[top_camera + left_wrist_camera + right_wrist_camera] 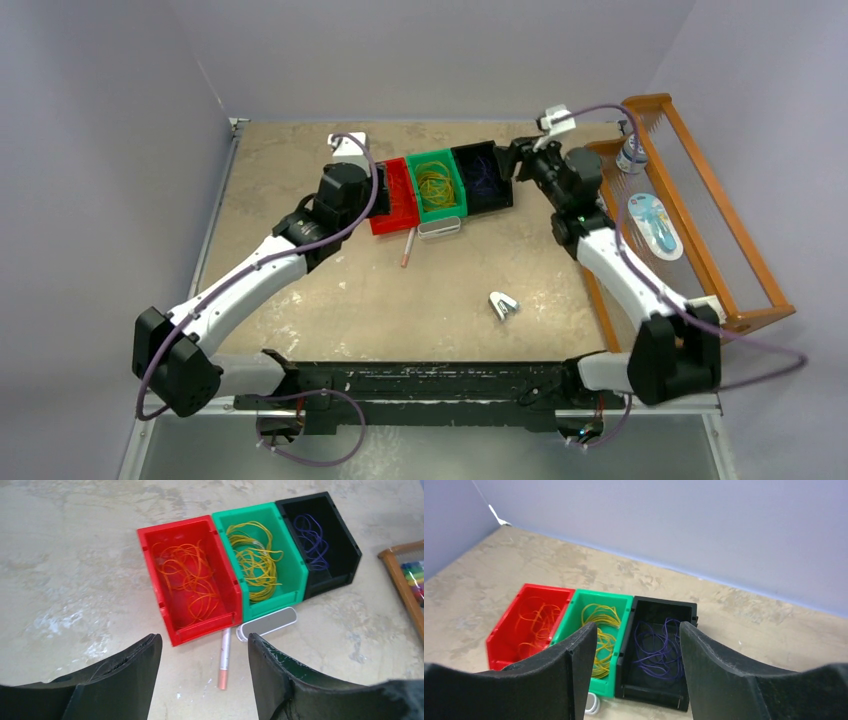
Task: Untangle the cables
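The cables lie sorted in three bins standing side by side. Orange cables [189, 580] fill the red bin [150, 562], yellow cables [255, 560] the green bin [295, 587], and purple cables [311, 541] the black bin [350, 545]. My left gripper [205, 650] is open and empty, hovering high over the left edge of the red bin. My right gripper [639, 630] is also open and empty, poised above the black bin [659, 610] and its purple cables [656, 647]. From above, the left gripper [380, 195] is at the red bin's left side and the right gripper [512, 160] at the black bin's right end.
A silver-and-pink pen [225, 657] and a flat silver case [267, 623] lie just in front of the bins. A white clip [503, 306] sits mid-table. A wooden rack [700, 215] with a bottle and a packaged item stands along the right edge. Walls close in behind.
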Controlling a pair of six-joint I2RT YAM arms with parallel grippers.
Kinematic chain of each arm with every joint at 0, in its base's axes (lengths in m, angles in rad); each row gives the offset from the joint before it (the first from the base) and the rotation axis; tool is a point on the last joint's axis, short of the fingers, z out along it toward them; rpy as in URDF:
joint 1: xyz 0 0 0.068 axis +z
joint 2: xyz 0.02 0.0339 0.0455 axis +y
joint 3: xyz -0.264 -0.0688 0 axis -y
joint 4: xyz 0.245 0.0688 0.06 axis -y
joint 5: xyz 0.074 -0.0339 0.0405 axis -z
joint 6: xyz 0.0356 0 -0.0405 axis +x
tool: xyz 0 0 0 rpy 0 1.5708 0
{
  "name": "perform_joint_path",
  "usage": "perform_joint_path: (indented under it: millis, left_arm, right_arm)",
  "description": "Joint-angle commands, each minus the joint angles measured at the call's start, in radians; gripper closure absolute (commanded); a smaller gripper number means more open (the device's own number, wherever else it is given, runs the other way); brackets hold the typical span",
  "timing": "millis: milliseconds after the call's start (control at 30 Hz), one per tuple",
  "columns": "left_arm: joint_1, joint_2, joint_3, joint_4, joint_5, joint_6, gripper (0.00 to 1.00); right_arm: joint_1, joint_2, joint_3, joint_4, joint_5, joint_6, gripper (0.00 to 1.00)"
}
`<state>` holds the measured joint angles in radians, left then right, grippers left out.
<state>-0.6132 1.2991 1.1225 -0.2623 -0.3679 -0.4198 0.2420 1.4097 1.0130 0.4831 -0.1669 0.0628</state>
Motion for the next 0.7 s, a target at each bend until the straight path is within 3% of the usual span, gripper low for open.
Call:
perform_joint_path:
  millis: [0,167,333,667]
  left_arm:
    - [0.007,-0.127,-0.072,0.084,-0.147,-0.034,0.36]
    - [0.006,-0.229,-0.184,0.12,-0.226,-0.078,0.35]
    - [0.006,-0.321,-0.325,0.176,-0.306,-0.143,0.35]
    - [0.006,-0.442,-0.564,0.295,-0.399,-0.216,0.33]
  right_arm:
    - [-0.001,-0.251,-0.152,0.071,0.021,0.014,0.34]
    - [-0.001,-0.54,-0.323,0.009,0.073,0.03,0.22]
    - [-0.001,-0.753,-0.475,-0.038,0.152,0.031,0.01]
    - [-0.001,-0.862,-0.646,0.011,0.223,0.115,0.01]
